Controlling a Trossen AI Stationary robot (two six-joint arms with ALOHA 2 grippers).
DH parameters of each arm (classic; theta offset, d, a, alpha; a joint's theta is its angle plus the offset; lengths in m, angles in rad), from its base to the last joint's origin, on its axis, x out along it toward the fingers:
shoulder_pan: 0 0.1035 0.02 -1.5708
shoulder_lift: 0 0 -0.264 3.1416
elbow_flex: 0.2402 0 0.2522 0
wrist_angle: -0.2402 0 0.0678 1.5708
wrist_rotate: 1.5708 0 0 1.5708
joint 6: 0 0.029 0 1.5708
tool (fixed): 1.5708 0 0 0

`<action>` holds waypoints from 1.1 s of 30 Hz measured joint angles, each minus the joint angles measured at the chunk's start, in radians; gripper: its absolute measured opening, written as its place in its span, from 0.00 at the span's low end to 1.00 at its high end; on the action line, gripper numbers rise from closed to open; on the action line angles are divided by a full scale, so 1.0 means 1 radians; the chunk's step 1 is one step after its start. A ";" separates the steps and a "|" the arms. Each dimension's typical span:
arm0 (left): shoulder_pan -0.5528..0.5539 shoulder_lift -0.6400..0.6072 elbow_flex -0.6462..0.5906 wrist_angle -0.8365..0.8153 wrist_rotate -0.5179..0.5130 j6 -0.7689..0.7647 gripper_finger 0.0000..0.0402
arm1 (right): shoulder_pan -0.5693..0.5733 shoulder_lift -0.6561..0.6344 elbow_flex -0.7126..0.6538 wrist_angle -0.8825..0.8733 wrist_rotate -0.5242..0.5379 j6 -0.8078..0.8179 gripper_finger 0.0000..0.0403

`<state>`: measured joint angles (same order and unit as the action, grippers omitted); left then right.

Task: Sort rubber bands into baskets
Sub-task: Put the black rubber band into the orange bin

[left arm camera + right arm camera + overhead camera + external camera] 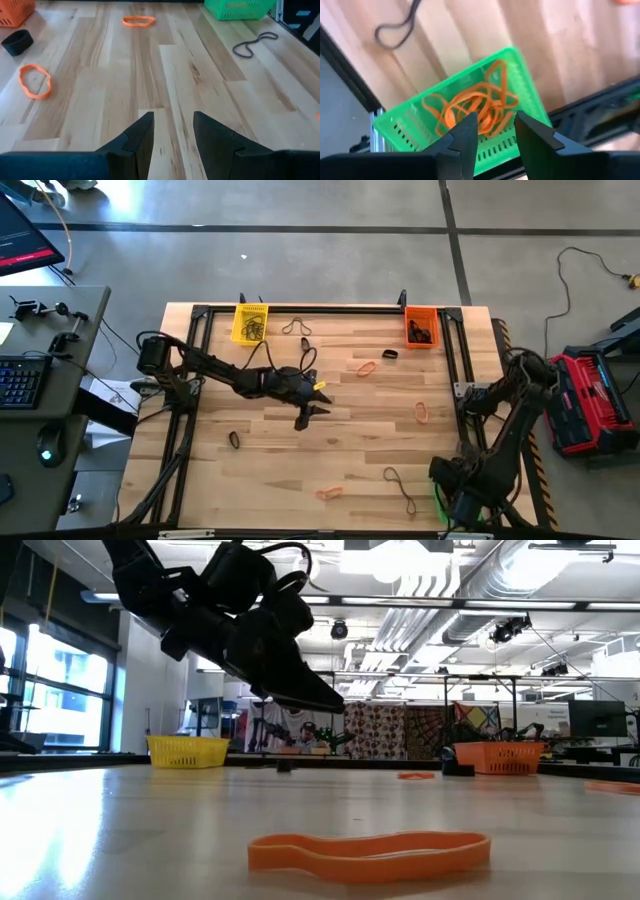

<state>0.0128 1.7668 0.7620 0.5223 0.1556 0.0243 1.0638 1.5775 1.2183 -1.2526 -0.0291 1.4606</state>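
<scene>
The left gripper [318,412] hangs over the middle of the light wooden plank table [270,470], its two dark fingers [137,142] parted with only bare wood between them — nothing held. The right gripper [492,132] is at the table's near right corner, directly above the small green plastic mesh basket [520,75], jaws apart and empty; a tangle of orange rubber bands [475,110] lies inside that basket. The yellow mesh basket [250,322] and the orange mesh basket [421,326] stand at the far edge, each with dark bands in it. Loose bands lie scattered on the table — an orange loop [366,367], another orange loop [421,412] and a long dark loop [398,485] near the right arm.
</scene>
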 joint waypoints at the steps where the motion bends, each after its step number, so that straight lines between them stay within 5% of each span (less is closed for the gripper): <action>1: 0.000 0.000 0.000 -0.001 0.000 0.007 0.33 | -0.011 -0.002 0.014 -0.022 0.002 0.001 0.30; 8: 0.037 -0.062 0.000 -0.053 -0.004 0.007 0.33 | -0.116 -0.079 0.029 -0.040 0.137 -0.084 0.25; 14: 0.138 -0.166 0.000 -0.213 -0.020 -0.013 0.33 | -0.247 -0.179 0.009 -0.029 0.307 -0.300 0.05; 20: 0.251 -0.247 0.000 -0.360 -0.162 -0.013 0.33 | -0.414 -0.245 -0.044 0.095 0.425 -0.595 0.03; 25: 0.346 -0.257 0.000 -0.405 -0.208 -0.040 0.33 | -0.567 -0.247 -0.132 0.287 0.423 -0.907 0.01; 33: 0.458 -0.257 0.000 -0.472 -0.086 -0.065 0.33 | -0.871 -0.246 -0.390 0.830 0.220 -1.248 0.00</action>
<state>0.4703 1.5096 0.7620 0.0505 0.0698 -0.0403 0.1924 1.3312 0.8286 -0.4223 0.1913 0.2129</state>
